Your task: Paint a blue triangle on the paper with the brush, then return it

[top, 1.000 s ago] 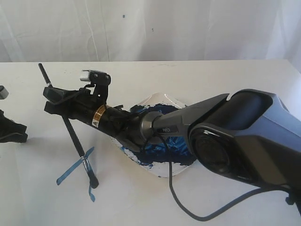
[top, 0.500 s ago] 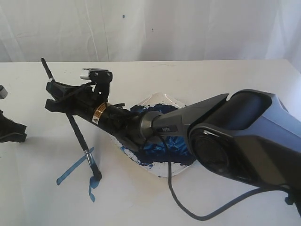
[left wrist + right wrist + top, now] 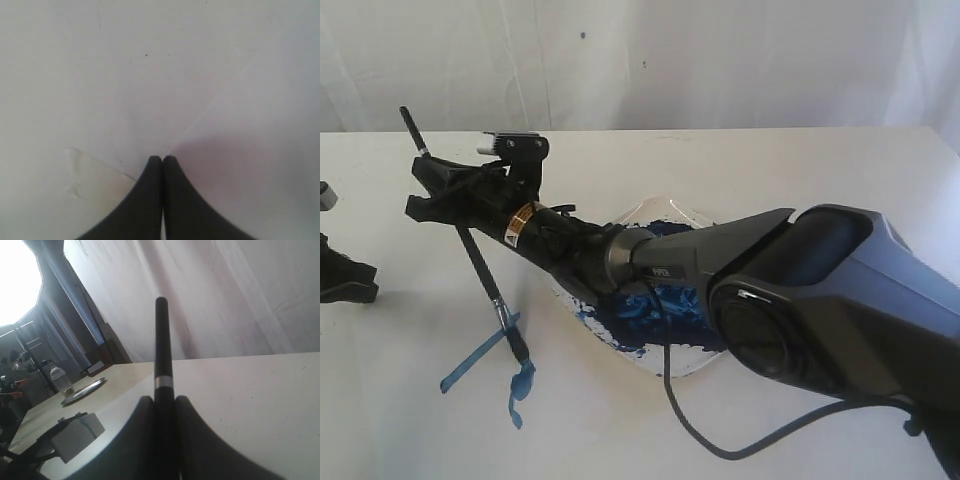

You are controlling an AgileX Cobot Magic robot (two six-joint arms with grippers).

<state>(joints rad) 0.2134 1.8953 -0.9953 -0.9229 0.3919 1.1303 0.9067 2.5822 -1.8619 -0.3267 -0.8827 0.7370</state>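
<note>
Right gripper (image 3: 432,195): clamped on the brush (image 3: 485,278)
Brush axis: steeply tilted, tip below the gripper, at the blue strokes (image 3: 470,362)
Left gripper (image 3: 162,161): pinched shut, empty

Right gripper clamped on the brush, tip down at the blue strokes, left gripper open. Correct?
Not quite: the left gripper is shut, jaws pressed together with nothing between, per the left wrist view. The right gripper does clamp the brush, tip at the blue strokes.
</note>
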